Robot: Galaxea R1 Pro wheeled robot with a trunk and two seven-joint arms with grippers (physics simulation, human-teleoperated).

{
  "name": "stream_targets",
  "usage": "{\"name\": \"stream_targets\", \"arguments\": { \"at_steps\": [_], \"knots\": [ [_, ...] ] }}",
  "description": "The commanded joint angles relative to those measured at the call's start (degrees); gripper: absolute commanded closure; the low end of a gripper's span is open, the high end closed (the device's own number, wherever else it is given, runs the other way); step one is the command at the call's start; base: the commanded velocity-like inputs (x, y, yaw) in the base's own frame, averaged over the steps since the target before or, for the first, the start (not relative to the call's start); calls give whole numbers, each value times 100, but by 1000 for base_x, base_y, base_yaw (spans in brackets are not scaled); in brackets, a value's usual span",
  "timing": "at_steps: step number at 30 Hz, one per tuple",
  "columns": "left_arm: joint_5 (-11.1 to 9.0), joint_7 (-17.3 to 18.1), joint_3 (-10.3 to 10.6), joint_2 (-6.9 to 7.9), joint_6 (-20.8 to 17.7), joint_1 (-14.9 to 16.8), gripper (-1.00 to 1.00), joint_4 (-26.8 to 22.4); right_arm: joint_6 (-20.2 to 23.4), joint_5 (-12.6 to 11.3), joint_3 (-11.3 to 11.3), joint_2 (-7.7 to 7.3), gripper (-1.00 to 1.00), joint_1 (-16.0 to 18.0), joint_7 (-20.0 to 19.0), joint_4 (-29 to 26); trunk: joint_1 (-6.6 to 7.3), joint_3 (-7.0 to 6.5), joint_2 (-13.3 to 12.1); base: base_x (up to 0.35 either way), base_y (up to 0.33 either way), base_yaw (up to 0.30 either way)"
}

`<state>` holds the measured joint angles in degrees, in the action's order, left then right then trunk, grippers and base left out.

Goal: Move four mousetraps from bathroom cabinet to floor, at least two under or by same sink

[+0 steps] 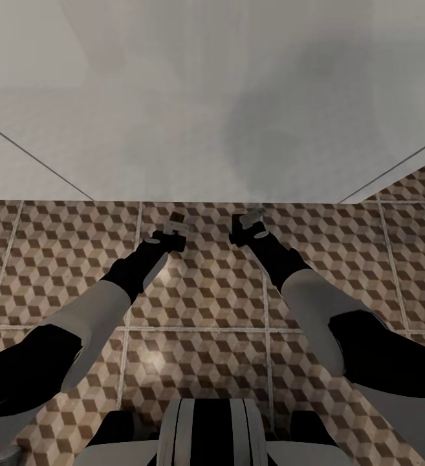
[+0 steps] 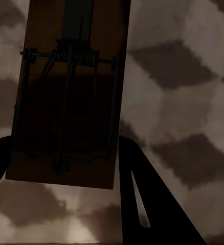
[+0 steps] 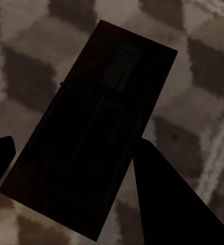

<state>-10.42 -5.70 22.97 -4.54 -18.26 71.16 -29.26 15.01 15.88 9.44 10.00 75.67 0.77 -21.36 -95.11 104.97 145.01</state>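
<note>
Evidently the task is partway through: over the bathroom floor (image 1: 199, 304), before a plain white surface that cannot be identified, each arm carries one mousetrap, and neither yet lies on the tiles. Both arms reach forward and down, side by side, the left gripper (image 1: 173, 234) and right gripper (image 1: 248, 226) near each other above the floor. The left jaws clamp the left mousetrap (image 2: 68, 97), the right jaws the right mousetrap (image 3: 96, 138); the other two traps remain unaccounted for.

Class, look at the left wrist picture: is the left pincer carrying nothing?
No, a brown wooden mousetrap with its metal spring sits between the left pincer's dark fingers, above the patterned floor.
</note>
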Motion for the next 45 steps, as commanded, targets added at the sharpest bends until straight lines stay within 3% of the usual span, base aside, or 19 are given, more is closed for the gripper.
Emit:
{"name": "stream_targets", "arguments": {
  "at_steps": [1, 25, 45],
  "knots": [
    [-39, -63, 48, 6, -29, 3, 100, 11, 38, 38, 14, 0, 100, 1, -16, -9, 1, 3, 1, 0, 0, 0],
    [-39, -63, 62, -3, -20, 3, 100, 239, 37, 38, 14, 0, 100, 1, -17, -9, 1, 3, 1, 0, 0, 0],
    [-39, -72, 234, -3, -16, 3, 100, 320, 37, 38, 14, 0, 100, 1, -16, -9, 1, 3, 1, 0, 0, 0]
  ]
}}
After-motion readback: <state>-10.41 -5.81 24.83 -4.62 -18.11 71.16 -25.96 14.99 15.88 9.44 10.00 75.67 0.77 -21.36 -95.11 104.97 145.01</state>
